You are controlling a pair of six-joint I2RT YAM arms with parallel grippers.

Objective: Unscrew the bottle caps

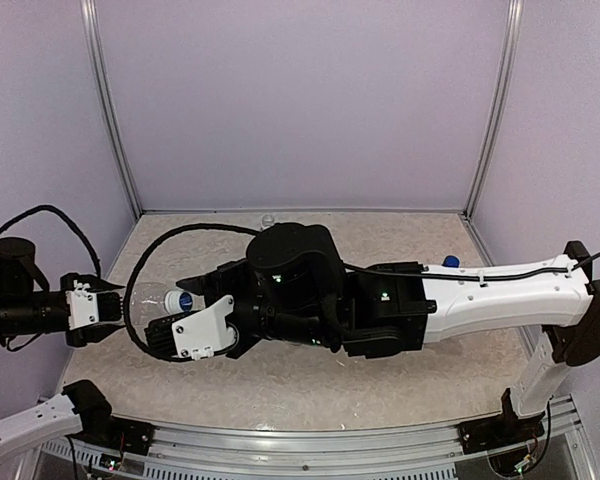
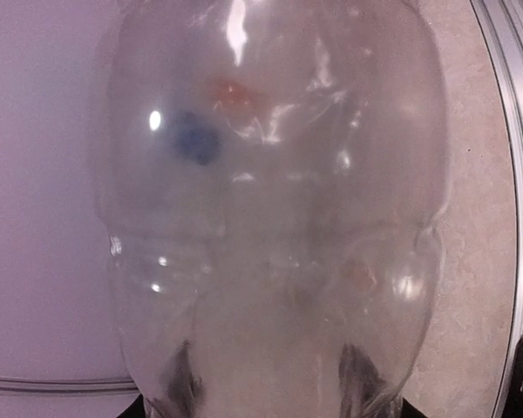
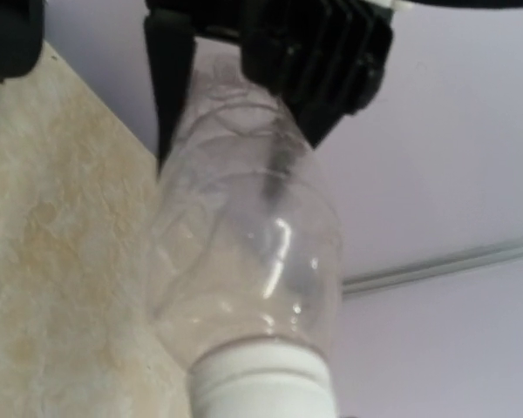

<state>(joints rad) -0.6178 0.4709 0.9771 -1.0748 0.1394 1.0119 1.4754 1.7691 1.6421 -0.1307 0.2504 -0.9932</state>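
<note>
Bottle [image 3: 244, 244] (clear, white-capped) is clamped in left pincer [image 3: 248, 96] near the table [image 1: 280, 390] edge.

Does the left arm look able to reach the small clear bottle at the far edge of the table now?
Probably not. The left pincer is closed on another clear bottle, and the right arm lies across the table just in front of the small bottle, blocking the direct way.

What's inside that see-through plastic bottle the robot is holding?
The clear plastic bottle looks empty: no liquid shows. A blurry blue spot and an orange spot show through it, probably things behind it. Its white cap hides the inside of the neck.
</note>
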